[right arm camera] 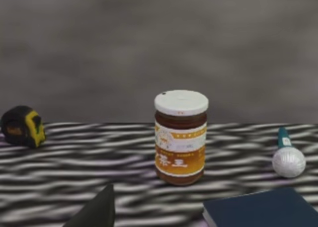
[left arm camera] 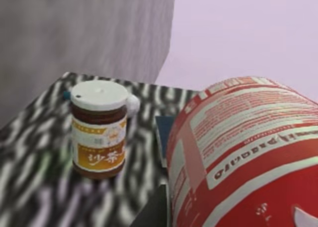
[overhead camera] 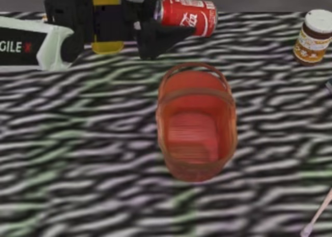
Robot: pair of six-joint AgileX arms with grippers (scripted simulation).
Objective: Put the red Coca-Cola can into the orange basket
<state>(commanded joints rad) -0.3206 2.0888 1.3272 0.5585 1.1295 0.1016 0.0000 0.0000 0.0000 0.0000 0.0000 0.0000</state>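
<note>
Left pincer (overhead camera: 155, 27) grips the red Coca-Cola can (overhead camera: 188, 16) — beyond the orange basket (overhead camera: 196, 128)

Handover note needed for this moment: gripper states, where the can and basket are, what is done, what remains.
Left gripper: at the table's far edge, shut on the red Coca-Cola can, which it holds lying sideways; the can fills the lower right of the left wrist view.
Right gripper: only a dark fingertip shows in its wrist view; state unclear.
Orange basket: mid-table, nearer than the can, nothing inside.
Done: can grasped.
Left: carry the can over the basket and release it.
</note>
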